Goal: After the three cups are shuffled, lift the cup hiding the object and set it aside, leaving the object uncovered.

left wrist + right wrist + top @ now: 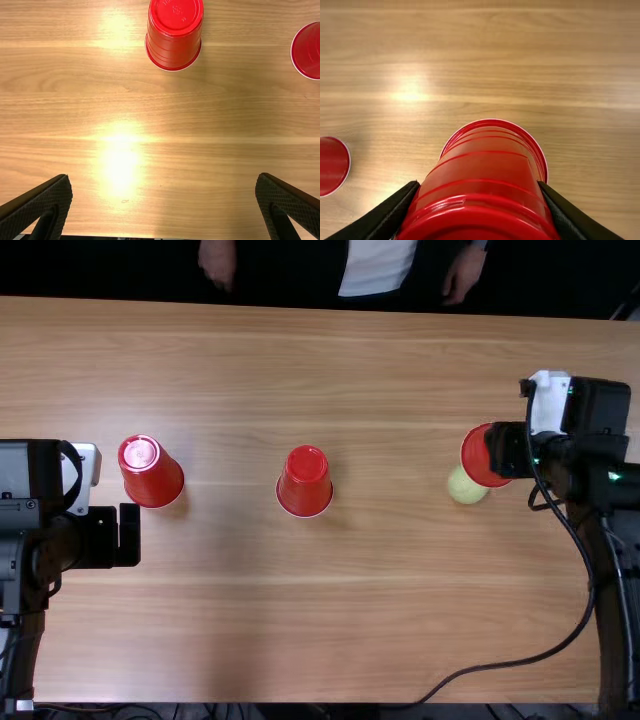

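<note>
Ball [463,487] partly hidden by cup [481,454] in right gripper [498,452]

The right end effector [506,453] grips the right cup [478,455], which is tilted and raised off the desk [320,350]. A yellow-green ball [465,487] lies uncovered just beside that end effector, below the cup's rim. The middle cup [305,481] stands upside down between the two end effectors. The left cup [151,473], also upside down, stands just beyond the left end effector [129,533].
</note>
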Controlling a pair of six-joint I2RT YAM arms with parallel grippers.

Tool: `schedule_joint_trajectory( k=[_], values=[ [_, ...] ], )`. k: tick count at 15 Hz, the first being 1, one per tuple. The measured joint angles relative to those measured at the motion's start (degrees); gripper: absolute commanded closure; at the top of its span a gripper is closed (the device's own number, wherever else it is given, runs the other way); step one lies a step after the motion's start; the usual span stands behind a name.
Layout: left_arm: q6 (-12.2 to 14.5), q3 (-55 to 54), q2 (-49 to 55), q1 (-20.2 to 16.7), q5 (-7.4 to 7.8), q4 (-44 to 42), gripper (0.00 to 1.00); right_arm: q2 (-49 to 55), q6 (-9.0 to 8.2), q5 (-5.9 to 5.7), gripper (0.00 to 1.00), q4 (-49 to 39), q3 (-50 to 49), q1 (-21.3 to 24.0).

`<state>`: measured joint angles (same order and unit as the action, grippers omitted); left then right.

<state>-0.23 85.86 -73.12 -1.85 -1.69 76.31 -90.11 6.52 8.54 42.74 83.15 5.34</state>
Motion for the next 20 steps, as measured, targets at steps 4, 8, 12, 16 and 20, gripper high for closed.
schedule_joint_trajectory(
  k=[4, 8, 12, 16, 20],
  values=[
    [0.00, 0.00, 0.00, 0.00, -0.02, 0.00, 0.00, 5.81, -0.02, -0.39, 1.00, 0.07, -6.43, 9.68],
    [0.02, 0.00, 0.00, 0.00, 0.02, 0.00, 0.00, 6.91, 0.00, -0.42, 1.00, -0.72, -13.70, 14.91],
    [0.00, 0.00, 0.02, 0.42, 0.09, -0.02, 0.00, 6.80, 0.70, -0.42, 1.00, -0.79, -19.47, 16.57],
    [0.04, 0.00, 0.00, 0.74, 0.17, 0.02, 0.00, 3.43, 0.96, -0.42, 0.91, -8.15, -23.32, 16.57],
    [0.00, 0.00, 0.02, 0.74, 0.20, 0.02, 0.00, 3.39, 1.03, -0.42, 0.15, -12.59, -24.41, 16.57]
  ],
)
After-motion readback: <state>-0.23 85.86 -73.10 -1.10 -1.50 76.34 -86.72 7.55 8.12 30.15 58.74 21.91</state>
